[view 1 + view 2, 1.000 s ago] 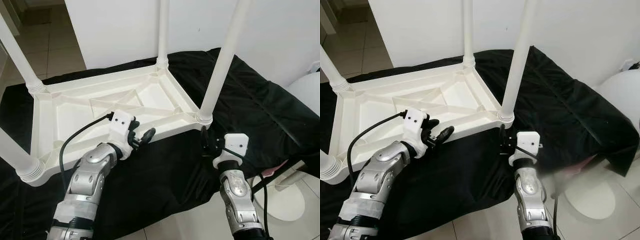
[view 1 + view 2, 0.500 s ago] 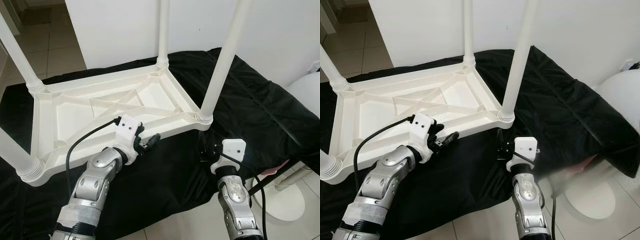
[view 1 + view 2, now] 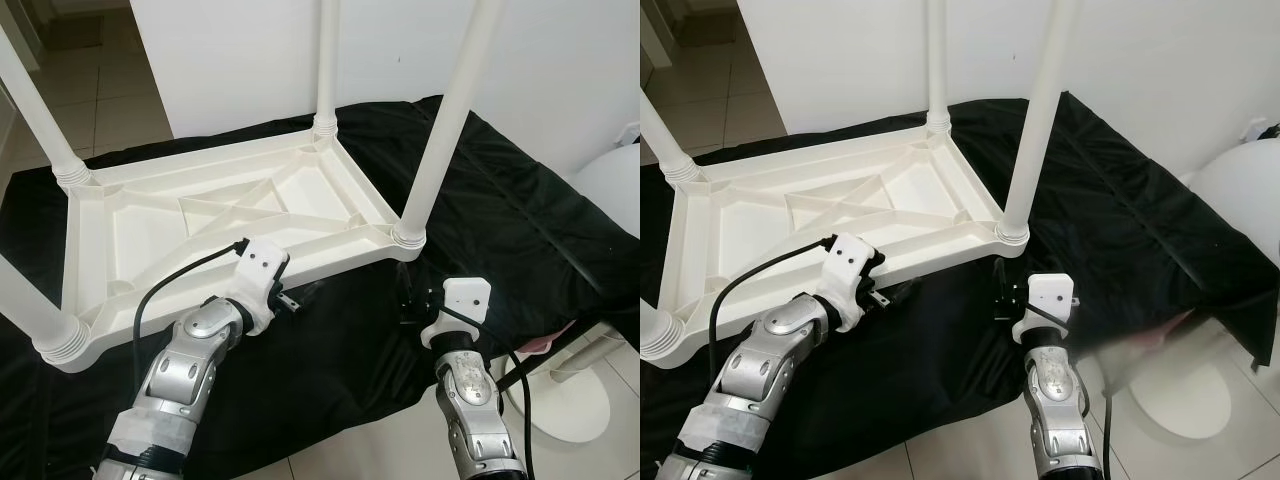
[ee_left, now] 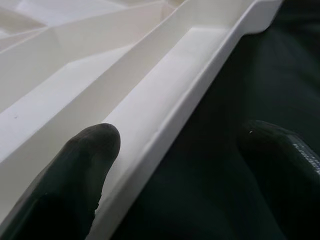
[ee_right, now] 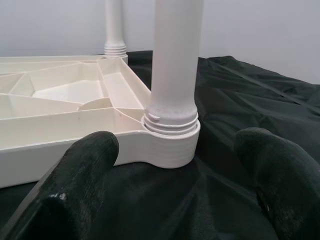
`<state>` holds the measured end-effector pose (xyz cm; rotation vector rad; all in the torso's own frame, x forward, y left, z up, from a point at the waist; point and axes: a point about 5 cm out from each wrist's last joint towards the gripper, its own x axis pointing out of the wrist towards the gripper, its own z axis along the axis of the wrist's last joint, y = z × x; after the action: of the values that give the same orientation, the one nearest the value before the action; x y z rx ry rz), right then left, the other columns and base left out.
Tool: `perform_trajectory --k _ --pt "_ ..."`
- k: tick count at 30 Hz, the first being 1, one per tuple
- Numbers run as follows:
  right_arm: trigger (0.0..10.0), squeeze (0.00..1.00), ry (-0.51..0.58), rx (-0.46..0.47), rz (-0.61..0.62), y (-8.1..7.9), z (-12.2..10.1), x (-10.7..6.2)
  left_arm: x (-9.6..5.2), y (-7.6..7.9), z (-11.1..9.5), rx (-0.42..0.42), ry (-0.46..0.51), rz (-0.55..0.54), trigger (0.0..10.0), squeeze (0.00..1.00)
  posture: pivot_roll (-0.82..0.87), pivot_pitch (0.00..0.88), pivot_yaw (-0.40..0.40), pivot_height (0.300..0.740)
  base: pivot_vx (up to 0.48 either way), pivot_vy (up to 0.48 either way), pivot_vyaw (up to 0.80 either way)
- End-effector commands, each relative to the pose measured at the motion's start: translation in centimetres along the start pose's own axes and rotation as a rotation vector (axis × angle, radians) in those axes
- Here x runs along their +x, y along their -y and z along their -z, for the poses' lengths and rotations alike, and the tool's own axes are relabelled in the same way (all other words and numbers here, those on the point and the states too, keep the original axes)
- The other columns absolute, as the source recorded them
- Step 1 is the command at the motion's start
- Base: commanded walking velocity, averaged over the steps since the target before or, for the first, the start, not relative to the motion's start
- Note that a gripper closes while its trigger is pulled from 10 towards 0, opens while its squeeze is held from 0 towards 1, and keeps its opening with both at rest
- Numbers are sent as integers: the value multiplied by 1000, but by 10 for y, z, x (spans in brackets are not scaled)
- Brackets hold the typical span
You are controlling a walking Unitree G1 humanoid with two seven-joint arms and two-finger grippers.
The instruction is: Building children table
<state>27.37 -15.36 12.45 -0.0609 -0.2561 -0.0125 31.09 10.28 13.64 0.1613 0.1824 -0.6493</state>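
Note:
The white plastic children's table (image 3: 150,225) lies upside down on a black cloth (image 3: 500,220), with its legs standing up from the corner sockets. My left gripper (image 3: 288,299) is open at the table's near rim (image 4: 165,120). One finger (image 4: 85,170) is inside the rim channel and the other (image 4: 280,160) is outside over the cloth. My right gripper (image 3: 411,304) is open just in front of the near-right leg (image 5: 175,60) and its threaded socket (image 5: 172,137), without touching it.
A white wall stands close behind the table. A large white rounded object (image 3: 612,185) sits at the right, with a white round base (image 3: 572,402) on the tiled floor below it. Something pink (image 3: 548,341) pokes out from under the cloth's edge. Open tiled floor (image 3: 110,90) lies far left.
My left gripper has dropped from above the near rim down onto it and now straddles it. My right gripper drew back slightly from the corner socket, then held still.

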Motion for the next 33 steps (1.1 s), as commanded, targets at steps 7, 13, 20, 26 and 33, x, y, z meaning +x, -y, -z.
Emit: perform_trajectory --k 7,13,20,26,33 --pt "10000 0 -5 2 1 -2 0 0 2 -21 22 -25 -132 -203 10000 0 -67 75 30 740 0 0 0" --pt "10000 0 -5 1 2 -2 -1 2 5 -32 20 -18 -158 -259 10000 0 -71 78 29 740 0 0 0" --pt "10000 0 -8 -6 8 -1 -1 2 6 -30 21 -13 -167 -240 0 0 -75 80 32 740 0 0 0" --pt "10000 0 -10 -10 10 0 0 2 5 -25 25 -11 -184 -207 0 0 -73 79 31 740 0 0 0" --pt "10000 0 -10 -14 5 0 0 4 0 -18 32 21 -237 -118 0 0 -66 80 26 740 0 0 0"
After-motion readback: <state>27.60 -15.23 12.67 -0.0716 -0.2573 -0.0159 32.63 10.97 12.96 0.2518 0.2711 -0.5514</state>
